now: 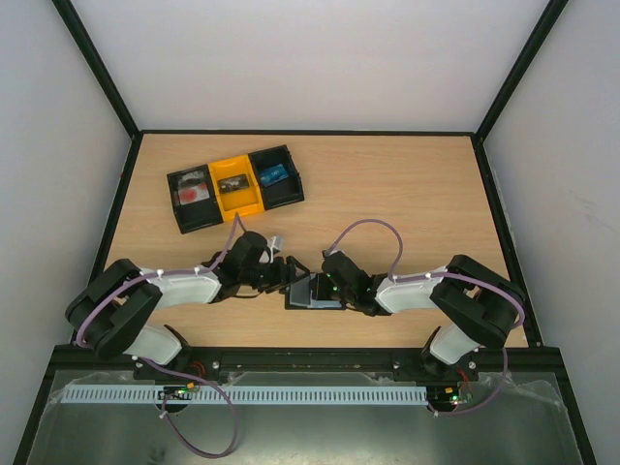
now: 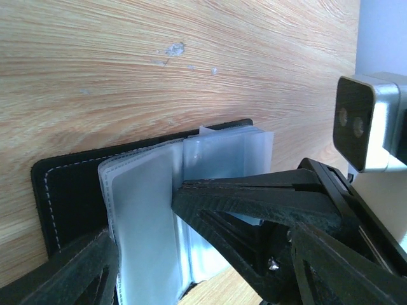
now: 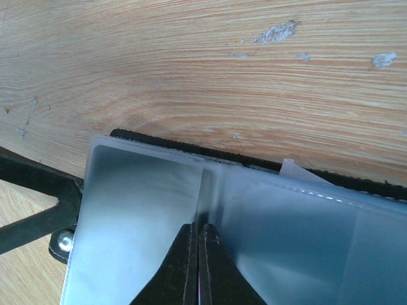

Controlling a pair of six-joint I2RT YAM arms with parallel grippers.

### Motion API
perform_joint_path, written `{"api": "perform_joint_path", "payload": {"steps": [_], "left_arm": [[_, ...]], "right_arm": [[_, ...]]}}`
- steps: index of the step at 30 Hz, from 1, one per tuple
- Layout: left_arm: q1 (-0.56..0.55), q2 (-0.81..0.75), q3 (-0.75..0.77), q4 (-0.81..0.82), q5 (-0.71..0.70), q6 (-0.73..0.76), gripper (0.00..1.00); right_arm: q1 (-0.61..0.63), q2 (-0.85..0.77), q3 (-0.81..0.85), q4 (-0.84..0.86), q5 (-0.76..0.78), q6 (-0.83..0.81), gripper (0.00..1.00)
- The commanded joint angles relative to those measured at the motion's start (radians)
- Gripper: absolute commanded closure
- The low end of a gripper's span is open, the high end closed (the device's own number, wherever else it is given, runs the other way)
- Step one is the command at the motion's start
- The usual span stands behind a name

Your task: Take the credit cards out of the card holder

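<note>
- Two grippers meet over the holder, which lies open on the desk close to its near edge, about midway along.
- The left gripper stands released, its jaws wide and straddling the clear sleeves; it grasps nothing.
- The right gripper is clenched, tips together on the sleeves at the fold. We cannot tell whether a thin film is nipped between them.
- To do this step well, we judge that one gripper should pin the black cover flat. The other should draw a card out along its pocket, not upward, so the holder neither lifts nor folds.
- No card shows plainly: the sleeves are milky and stacked, so we cannot tell which are filled.
- Both wrist views lose part of the holder behind the fingers.
- In the tray toward the far left corner, something light blue sits in the right compartment, too small to name.
</note>
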Motion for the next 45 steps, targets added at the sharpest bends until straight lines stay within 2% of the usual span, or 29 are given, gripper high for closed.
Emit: {"api": "perform_joint_path", "payload": {"steps": [1,8,12,26,37,45], "left_arm": [[-0.005,-0.028,-0.009,0.047,0.030,-0.017,0.24],[-0.026,-0.023,-0.009,0.082,0.045,-0.037,0.24],[-0.028,-0.025,-0.007,0.076,0.042,-0.037,0.25],[-0.031,-0.039,-0.005,0.065,0.038,-0.036,0.24],[-0.041,-0.059,0.010,0.062,0.039,-0.045,0.24],[-0.059,-0.046,0.030,0.066,0.039,-0.051,0.24]], "right_arm": [[0.003,0.049,-0.031,-0.070,0.003,-0.004,0.98],[0.003,0.041,-0.039,-0.051,0.002,-0.001,0.97],[0.003,0.013,-0.062,-0.009,0.004,0.006,0.92],[0.003,-0.096,-0.120,0.041,0.041,0.029,0.87],[0.003,-0.173,-0.150,0.038,0.056,0.034,0.86],[0.003,-0.135,-0.146,0.053,0.045,0.025,0.90]]}}
